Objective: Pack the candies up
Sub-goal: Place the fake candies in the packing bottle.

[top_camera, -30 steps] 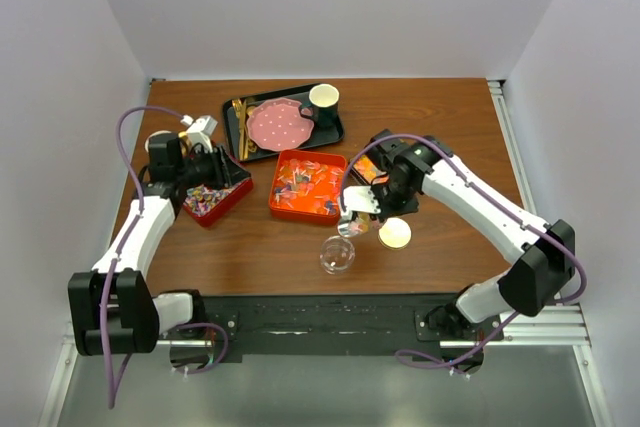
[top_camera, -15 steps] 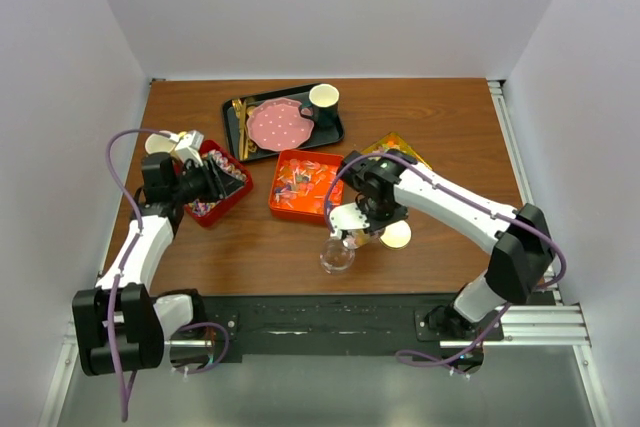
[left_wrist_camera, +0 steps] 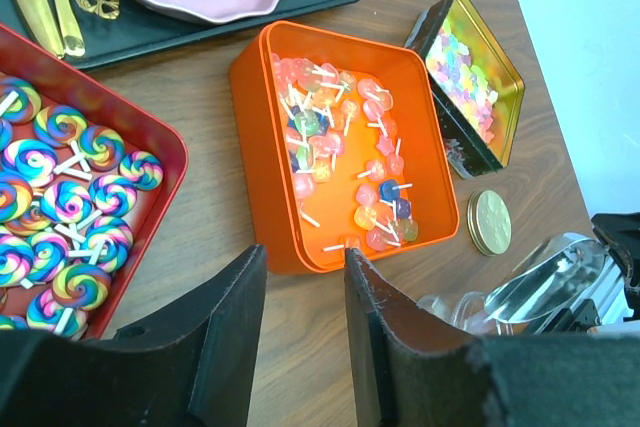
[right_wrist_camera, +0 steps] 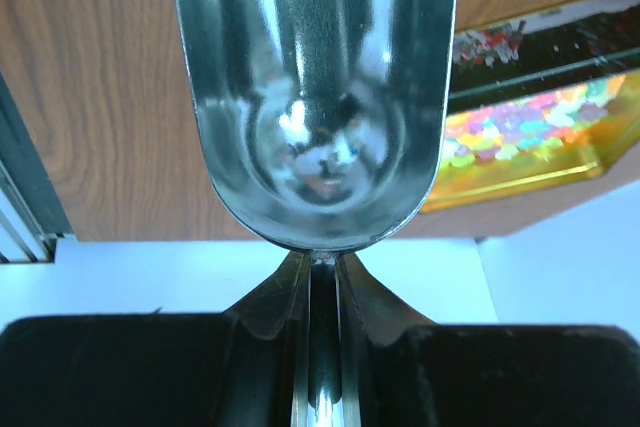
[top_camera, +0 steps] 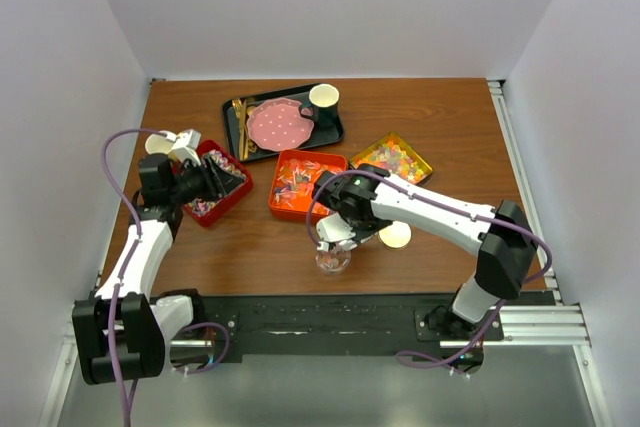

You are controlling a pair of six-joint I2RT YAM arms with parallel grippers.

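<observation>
The candies lie in three containers. Swirl lollipops (left_wrist_camera: 60, 207) fill a red tray (top_camera: 212, 195), small mixed lollipops (left_wrist_camera: 340, 157) fill an orange tray (top_camera: 303, 185), and tiny yellow-orange-green pieces (left_wrist_camera: 465, 82) fill a gold tin (top_camera: 393, 158). A clear jar (top_camera: 333, 259) stands near the front edge with its gold lid (top_camera: 394, 235) lying beside it. My right gripper (right_wrist_camera: 320, 267) is shut on the handle of a metal scoop (right_wrist_camera: 315, 77), which hangs over the jar; the scoop's bowl looks empty. My left gripper (left_wrist_camera: 305, 267) is open and holds nothing, hovering between the red and orange trays.
A black tray (top_camera: 283, 123) at the back carries a pink dotted plate (top_camera: 277, 125), gold cutlery (top_camera: 240, 127) and a dark cup (top_camera: 323, 99). A small white cup (top_camera: 158, 144) stands left of the red tray. The table's near edge runs just in front of the jar.
My right arm tilted the scoop above the jar, uncovering the gold tin. My left gripper drew back slightly and opened a little.
</observation>
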